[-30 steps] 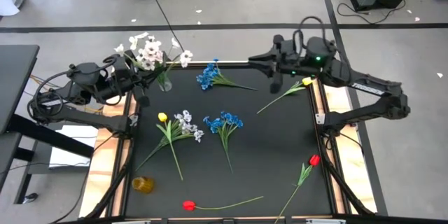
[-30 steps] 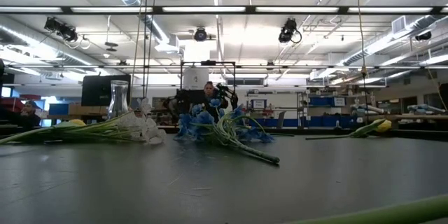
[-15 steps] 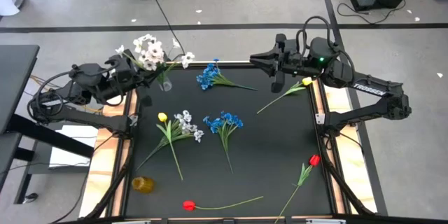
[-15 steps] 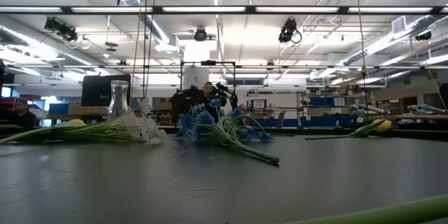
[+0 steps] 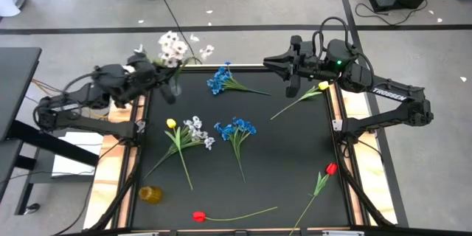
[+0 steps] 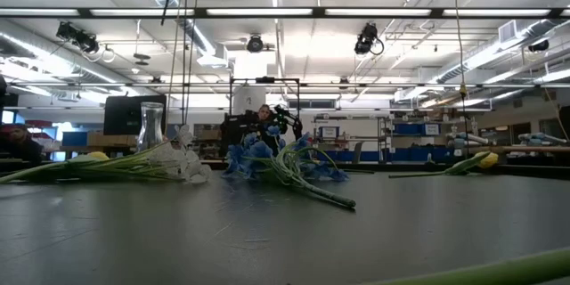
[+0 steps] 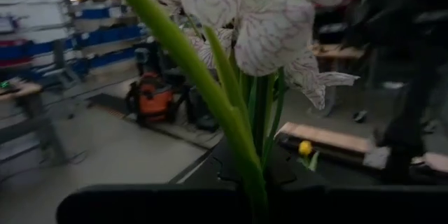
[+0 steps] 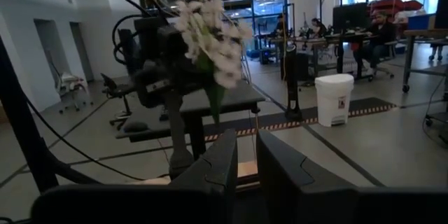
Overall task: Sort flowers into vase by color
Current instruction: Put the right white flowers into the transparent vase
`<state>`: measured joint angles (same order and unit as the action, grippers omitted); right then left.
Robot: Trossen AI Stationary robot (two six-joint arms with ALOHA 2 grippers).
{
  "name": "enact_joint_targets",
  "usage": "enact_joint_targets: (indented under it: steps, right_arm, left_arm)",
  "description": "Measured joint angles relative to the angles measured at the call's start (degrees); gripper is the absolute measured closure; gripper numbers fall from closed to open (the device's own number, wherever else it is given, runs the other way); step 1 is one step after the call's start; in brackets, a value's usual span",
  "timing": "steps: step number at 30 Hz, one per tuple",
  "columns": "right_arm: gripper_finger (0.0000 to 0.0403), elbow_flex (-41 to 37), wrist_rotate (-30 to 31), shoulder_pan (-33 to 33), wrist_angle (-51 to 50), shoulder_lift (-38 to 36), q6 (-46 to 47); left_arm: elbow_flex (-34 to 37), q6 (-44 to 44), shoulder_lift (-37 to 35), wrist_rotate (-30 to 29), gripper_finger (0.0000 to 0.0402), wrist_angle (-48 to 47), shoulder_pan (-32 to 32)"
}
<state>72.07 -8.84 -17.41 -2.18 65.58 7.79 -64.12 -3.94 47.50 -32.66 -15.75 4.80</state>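
Observation:
My left gripper (image 5: 164,82) hovers over the table's far left corner, shut on a white flower stem whose blossoms (image 5: 174,44) reach past the far edge. A clear glass vase (image 6: 150,126) stands at that corner. Lying flat on the black mat are two blue clusters (image 5: 219,80) (image 5: 236,129), a white cluster beside a yellow tulip (image 5: 184,129), another yellow tulip (image 5: 322,86) and two red tulips (image 5: 331,168) (image 5: 198,216). My right gripper (image 5: 290,70) hangs raised at the far right, a narrow gap between its fingers (image 8: 220,161), with nothing in it. My left gripper pinches the white flower's green stalk (image 7: 241,154) between its two fingers, below the blossoms (image 7: 273,14). The fingers are level and come from the table's left, lying across the stalk. The flower is lifted clear of the table, and its blossoms slant toward the far edge.
A small amber vase (image 5: 150,194) stands near the left front corner. Wooden rails (image 5: 122,169) run along the mat's left and right sides. Bare mat lies in the middle right (image 5: 295,147). Cables and stands surround the table.
My left gripper has carried the white flower toward the table's right and rolled its wrist. The blossoms have swung rightward and toward the far edge, staying clear of the table.

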Motion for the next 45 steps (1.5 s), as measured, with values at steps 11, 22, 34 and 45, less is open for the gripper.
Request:
enact_joint_targets:
  steps: [11,22,34,45]
  right_arm:
    - [0.0339,0.00,0.00,0.00,-0.02,0.00,0.00]
    - [0.0339,0.02,-0.20,0.00,-0.02,0.02,0.01]
    - [0.0339,0.02,-0.20,0.00,-0.04,0.02,0.02]
    - [0.0339,0.02,-0.22,0.00,-0.04,0.02,0.02]
  left_arm:
    - [0.09,-2.28,1.66,-4.93,0.0392,-1.24,4.23]
    - [18.82,-2.28,-8.14,6.54,0.0393,16.76,17.80]
    - [36.65,0.69,-12.88,6.18,0.0393,37.31,30.06]
    - [34.60,1.30,-13.07,8.34,0.0393,36.05,41.90]
